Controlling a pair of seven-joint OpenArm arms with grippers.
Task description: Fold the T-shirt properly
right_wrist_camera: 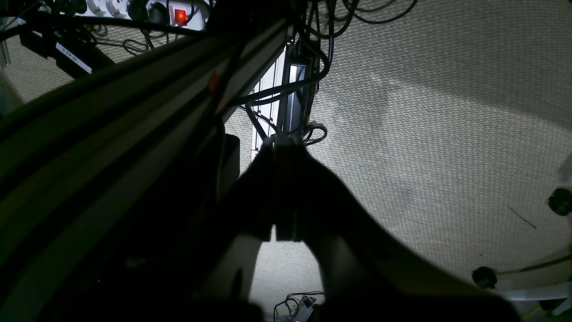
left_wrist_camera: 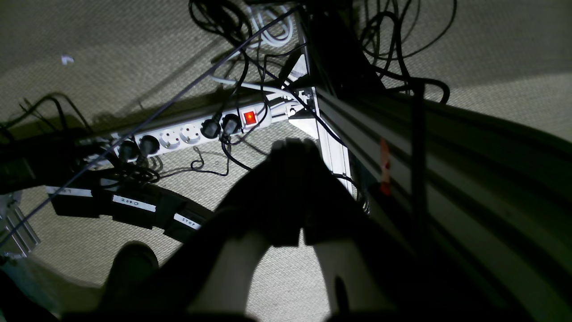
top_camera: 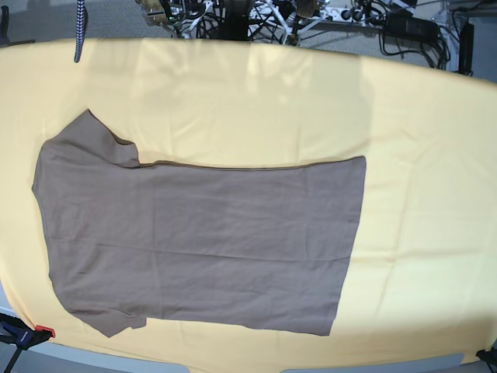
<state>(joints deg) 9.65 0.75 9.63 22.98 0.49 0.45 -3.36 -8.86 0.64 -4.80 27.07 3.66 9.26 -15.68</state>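
Below the table edge, left gripper [left_wrist_camera: 292, 147] hangs over carpet [left_wrist_camera: 134, 58], fingers [left_wrist_camera: 281, 154] pressed together, nothing between them. Right gripper [right_wrist_camera: 283, 143] same: tips meet, nothing held, dark silhouette against carpet. Near the left one: white power strip [left_wrist_camera: 187, 133], red switch lit, several black plugs in, two sockets bare. Cables [left_wrist_camera: 232, 31] tangled behind it. Labelled black boxes [left_wrist_camera: 134, 208]; one tag reads ZERO. Metal frame rail [left_wrist_camera: 333, 152] crosses both wrist views. Both grippers show partly at the top edge of the base view. Shirt [top_camera: 202, 241] lies flat on yellow cloth [top_camera: 311, 101], unfolded, hem to that view's right, sleeves left, few wrinkles. Neckline hard to make out. Clamp [top_camera: 23, 336] at the cloth's lower left corner, partly cut off.
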